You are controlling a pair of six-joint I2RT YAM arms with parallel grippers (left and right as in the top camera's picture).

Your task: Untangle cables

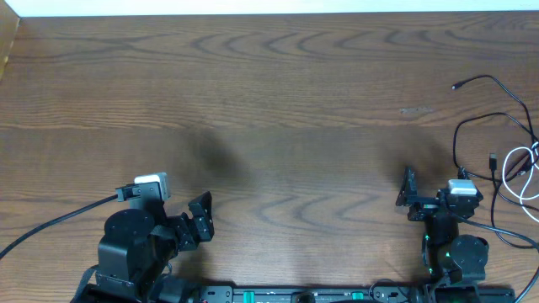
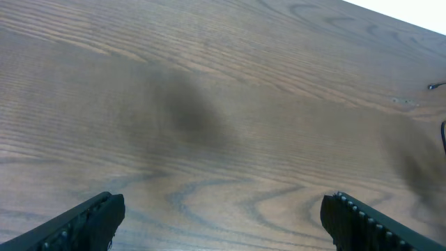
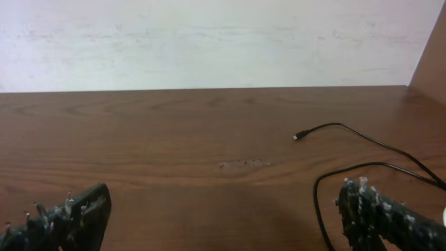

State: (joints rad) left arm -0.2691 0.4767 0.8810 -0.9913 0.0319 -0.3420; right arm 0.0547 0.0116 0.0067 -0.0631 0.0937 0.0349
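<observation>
**Overhead and wrist views of the wooden table, taken with the untangling not yet begun.** The left gripper sits at the near left with its jaws spread wide and only wood grain between them. The right gripper sits at the near right, likewise spread wide and holding nothing. Both cables lie toward the right edge of the table, to the right of and beyond the right gripper and well apart from the left one. The black cable starts at a free plug end at the far right, arcs rightward, then drops toward the near side in loose loops. In the right wrist view, one loop passes close beside the gripper's right-hand finger. The white cable is bunched at the extreme right, where it crosses the black strands. Part of the bundle is cut off by the frame edge, so the number of crossings cannot be told. Judged from this layout, no part of the task is done: the two cords overlap, neither is grasped, and neither lies alone. The whole job is left: reaching the bundle, most plausibly with the right arm, taking hold of one cord, and drawing it clear until the two lie apart.
</observation>
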